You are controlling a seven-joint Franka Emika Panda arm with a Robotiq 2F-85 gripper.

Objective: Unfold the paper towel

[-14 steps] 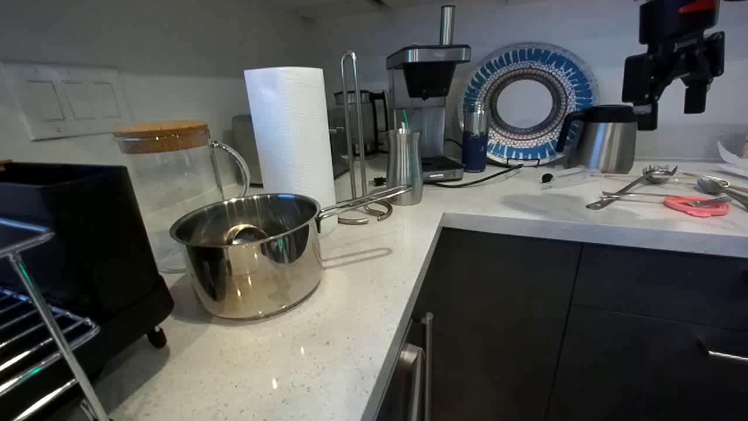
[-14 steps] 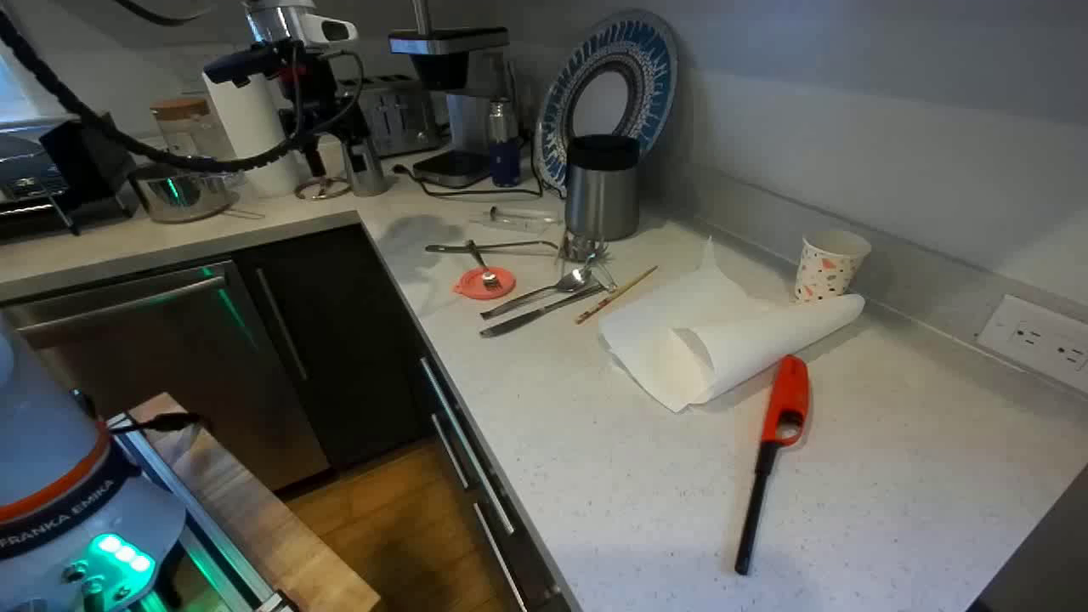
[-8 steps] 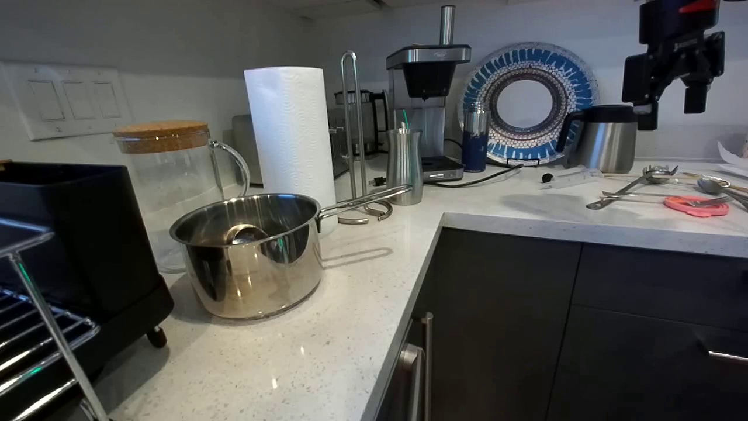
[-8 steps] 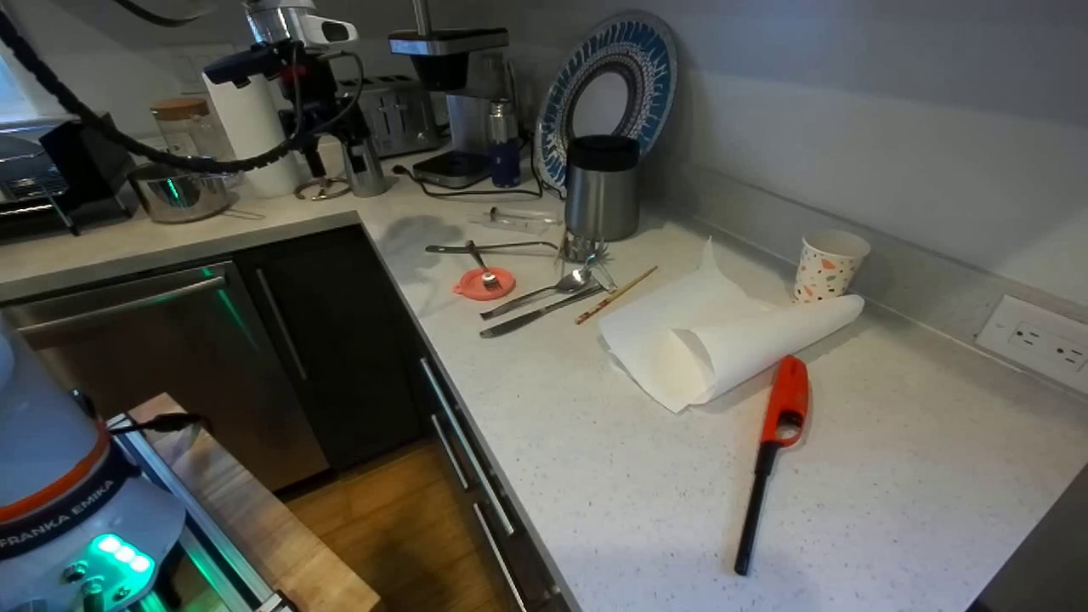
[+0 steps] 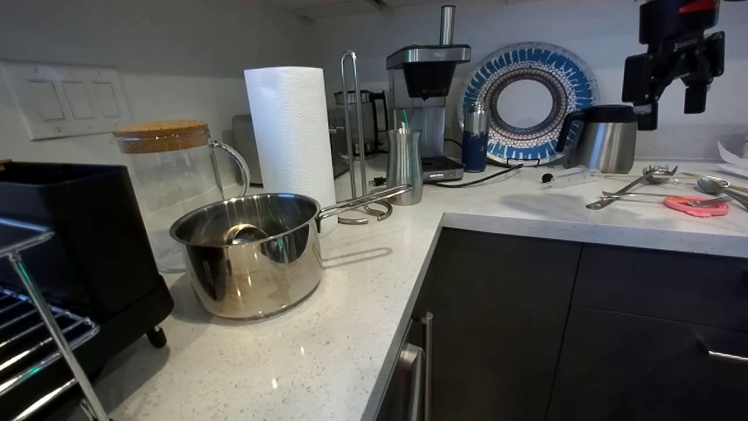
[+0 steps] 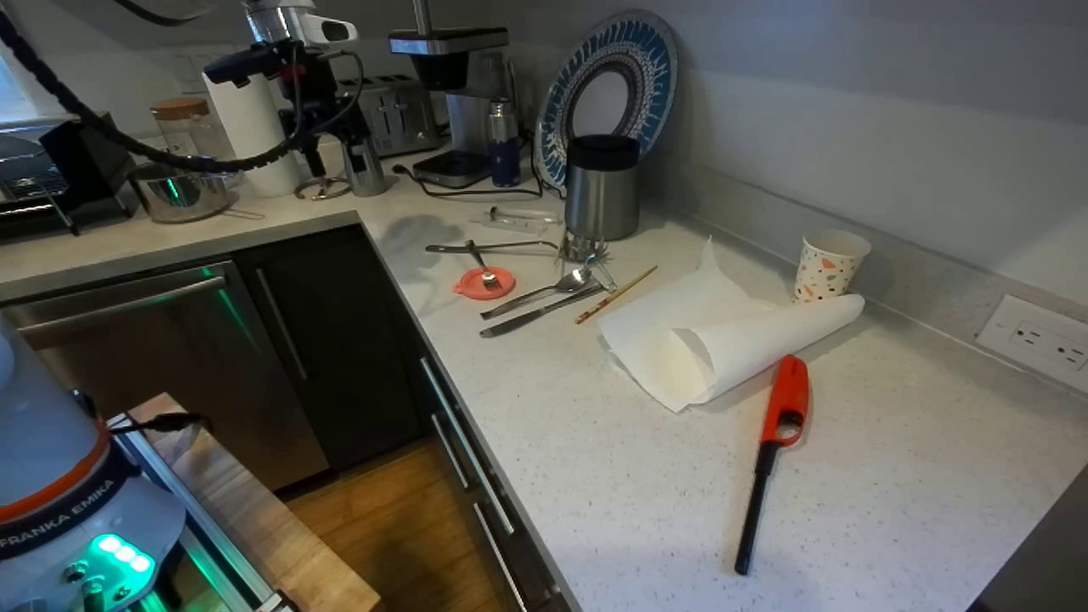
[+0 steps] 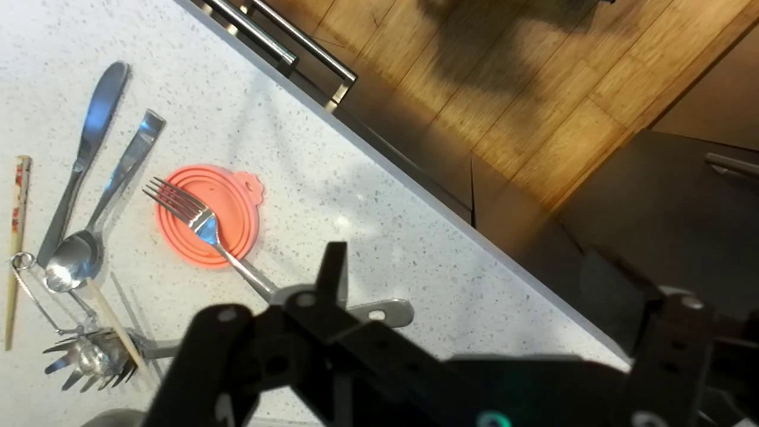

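The white paper towel (image 6: 722, 340) lies on the counter in an exterior view, partly rolled over itself with a loose flap toward the back. An edge of white paper (image 5: 733, 161) shows at the right border in an exterior view. The towel is out of view in the wrist view. My gripper (image 5: 672, 110) is open and empty, held well above the counter and away from the towel. It also shows at the far end of the counter in an exterior view (image 6: 340, 157). In the wrist view the fingers (image 7: 474, 290) stand wide apart above utensils and the counter edge.
A red lighter (image 6: 786, 404) lies against the towel's near side and a paper cup (image 6: 829, 263) stands behind it. A chopstick (image 6: 616, 293), a knife (image 6: 540, 312), a fork on a pink lid (image 6: 484, 285) and a steel carafe (image 6: 602, 191) are nearby. A paper towel roll (image 5: 289, 131) stands upright.
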